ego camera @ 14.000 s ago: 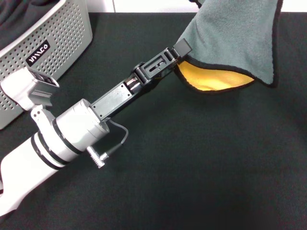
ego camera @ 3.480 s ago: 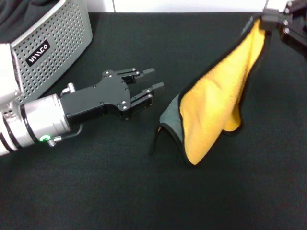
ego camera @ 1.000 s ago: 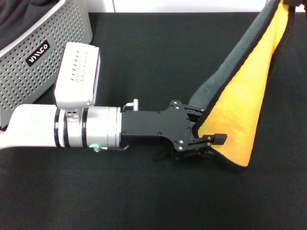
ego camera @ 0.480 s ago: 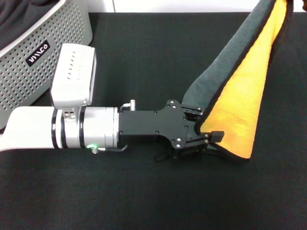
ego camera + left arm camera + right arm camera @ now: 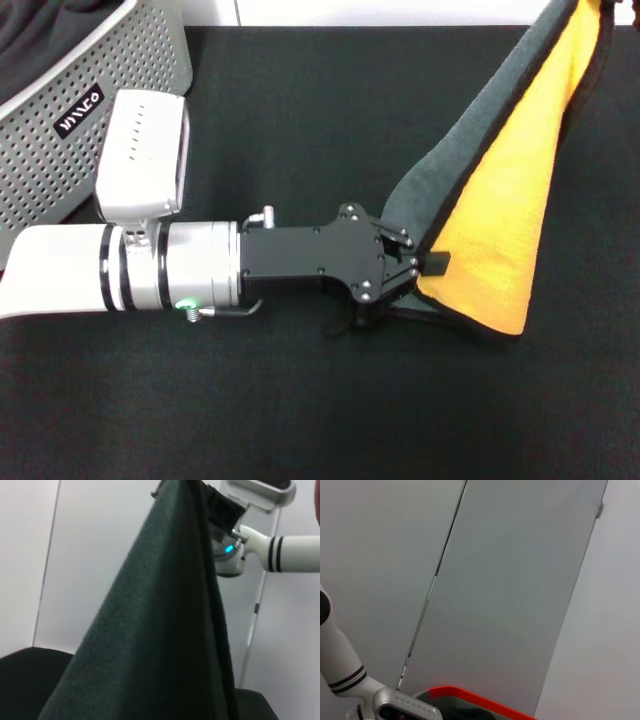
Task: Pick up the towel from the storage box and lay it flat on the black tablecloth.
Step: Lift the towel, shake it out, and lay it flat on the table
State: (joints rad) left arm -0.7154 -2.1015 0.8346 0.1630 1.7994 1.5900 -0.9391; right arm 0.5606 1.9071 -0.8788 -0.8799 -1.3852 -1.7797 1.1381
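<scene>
Towel (image 5: 500, 215) hanging steeply over tablecloth (image 5: 300, 120), yellow face outward, top corner at 1 o'clock. Left tool (image 5: 425, 272) closing on lower edge, centre-right. Box (image 5: 90, 110) at 10 o'clock. Right tool unseen.

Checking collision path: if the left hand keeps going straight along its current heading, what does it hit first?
The grey-teal and yellow-orange fleecy towel. The left hand points toward the robot's right, still closing on the towel's lower edge, so it would push straight into the hanging cloth. Beyond that only the black tablecloth shows; depth is uncertain.
</scene>
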